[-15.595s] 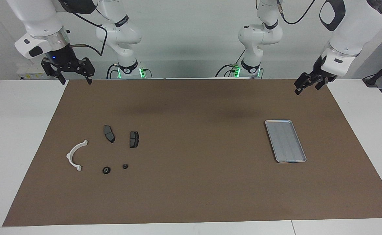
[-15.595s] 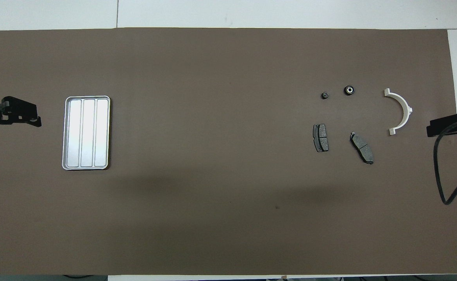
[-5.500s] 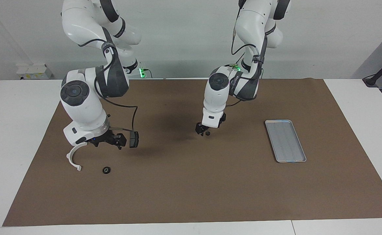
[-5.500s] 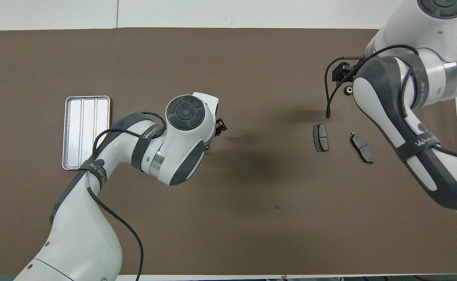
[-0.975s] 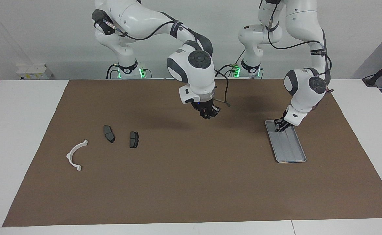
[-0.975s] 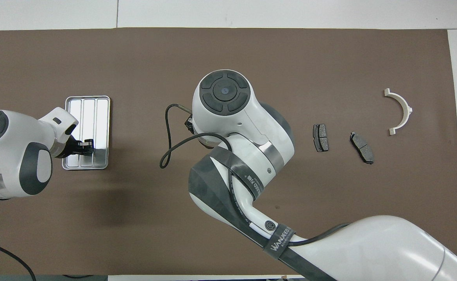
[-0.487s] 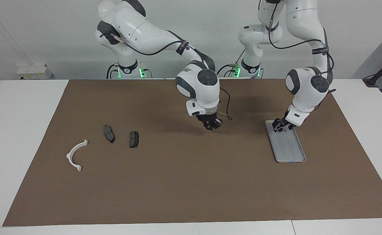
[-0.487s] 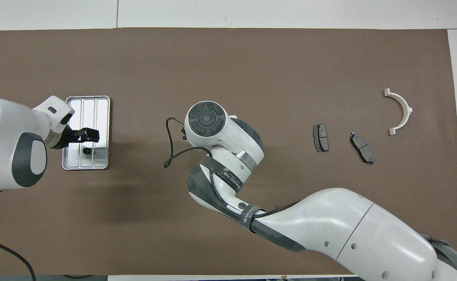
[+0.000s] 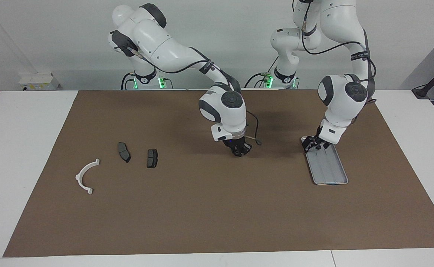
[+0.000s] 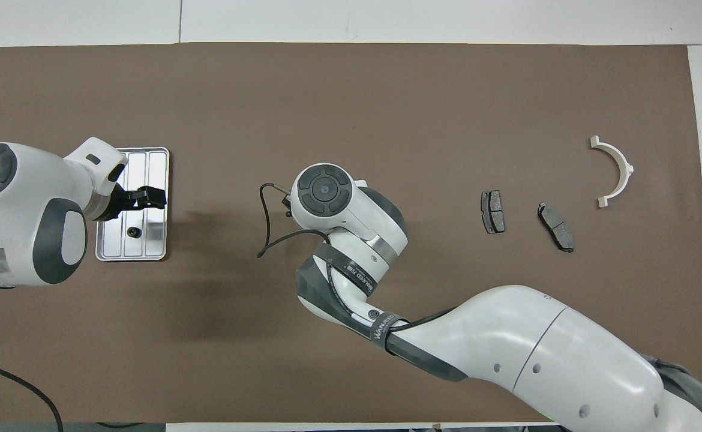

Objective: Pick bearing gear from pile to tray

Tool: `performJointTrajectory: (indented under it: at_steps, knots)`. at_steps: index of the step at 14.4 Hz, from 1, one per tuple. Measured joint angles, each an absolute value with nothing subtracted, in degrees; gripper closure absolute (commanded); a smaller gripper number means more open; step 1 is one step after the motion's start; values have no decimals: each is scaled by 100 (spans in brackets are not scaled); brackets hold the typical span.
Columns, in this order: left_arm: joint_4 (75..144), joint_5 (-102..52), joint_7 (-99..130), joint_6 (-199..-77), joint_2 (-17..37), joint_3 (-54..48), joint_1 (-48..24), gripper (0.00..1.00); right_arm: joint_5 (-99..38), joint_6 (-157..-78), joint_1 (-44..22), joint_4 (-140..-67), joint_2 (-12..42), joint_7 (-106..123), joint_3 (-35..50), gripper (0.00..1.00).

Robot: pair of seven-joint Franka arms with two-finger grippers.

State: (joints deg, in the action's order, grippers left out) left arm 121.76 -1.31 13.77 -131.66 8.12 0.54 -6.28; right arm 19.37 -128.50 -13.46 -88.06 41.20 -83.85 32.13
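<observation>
My left gripper [image 10: 147, 197] has just let go: fingers apart over the tray [image 10: 158, 252], one bearing gear [image 10: 131, 231] now lying in it. My right gripper [image 9: 240, 150] stays clamped, mid-worktop, apparently on the second.

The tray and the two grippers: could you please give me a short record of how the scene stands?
tray: silver, toward the left arm's end of the table
in tray: one small black round piece, in the half nearer the robots
left gripper: open, over the tray, apart from the piece
right gripper: low over the brown mat, mid-table
pile: two brake pads, white half-ring bracket, toward the right arm's end
</observation>
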Motion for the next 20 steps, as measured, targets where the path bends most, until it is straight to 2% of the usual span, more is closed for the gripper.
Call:
performJointTrajectory:
  at_steps: [1,5,8,12,13,16,19,20]
  knots:
    - [12176,-131,1436,-13166,812,53,-685,0,1937,-12850,-1345,-8807,4119,-8386,3212,0]
    - [12175,-135,1753,-13179,812,53,-867,0,1937,-12809,-1247,-8687,4079,-8401,3179,0]
    - [12166,-138,2343,-13286,812,43,-1125,0,1939,-12746,-867,-8527,3890,-8177,3175,0]
    - [11969,-140,3821,-13412,862,20,-2037,0,1930,-12201,-80,-8468,3429,-6787,3462,0]
    - [11793,-141,4202,-13406,964,18,-2308,0,1924,-12019,170,-8466,3341,-6335,3588,0]
    - [11021,-140,5264,-13369,1728,18,-3091,0,1909,-11473,926,-8437,3134,-4712,3820,0]
    - [10773,-140,5593,-13359,2198,22,-3460,0,1832,-11188,1435,-8384,3053,-3629,3919,0]
    - [10773,-140,5630,-13327,2255,24,-3528,6,1813,-11139,1509,-8382,3030,-3434,3922,0]
